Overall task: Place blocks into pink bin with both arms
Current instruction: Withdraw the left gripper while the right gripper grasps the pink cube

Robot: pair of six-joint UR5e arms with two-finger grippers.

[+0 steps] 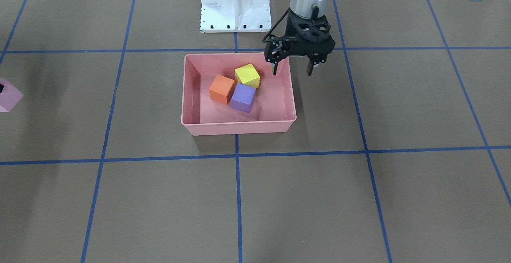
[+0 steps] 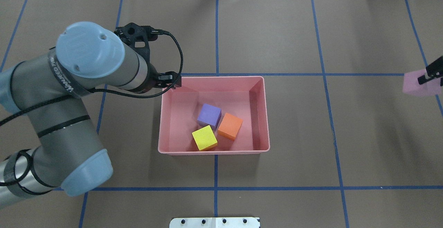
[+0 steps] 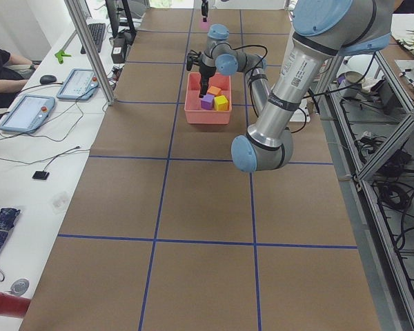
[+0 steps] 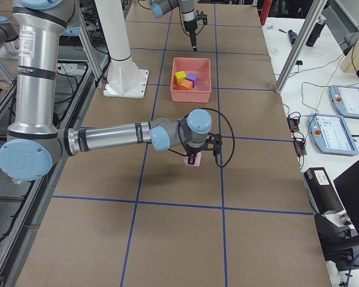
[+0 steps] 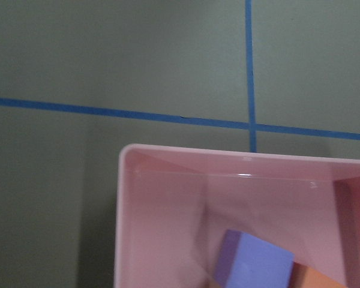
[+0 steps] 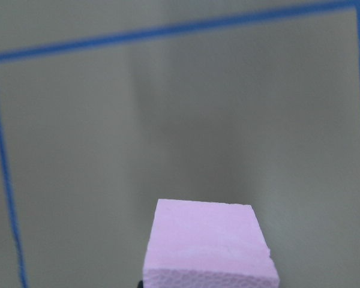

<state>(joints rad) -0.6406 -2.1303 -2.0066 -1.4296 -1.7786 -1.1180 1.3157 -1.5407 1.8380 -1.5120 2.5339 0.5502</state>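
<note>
Hovering over blue-gridded brown paper [image 1: 399,199], left gripper [image 1: 292,72] spreads wide, right gripper [image 4: 194,158] grips pink cube [image 6: 207,246].

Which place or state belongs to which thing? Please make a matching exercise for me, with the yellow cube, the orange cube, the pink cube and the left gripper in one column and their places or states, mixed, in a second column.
Things:
1. yellow cube
2. orange cube
3. pink cube
4. left gripper

Places or states:
a. outside the bin, at the right gripper
b. open, above a corner of the bin
c. in the bin, nearest the robot's base
d. in the bin, toward the robot's right side

Pairs: 1-c, 2-d, 3-a, 4-b.
</note>
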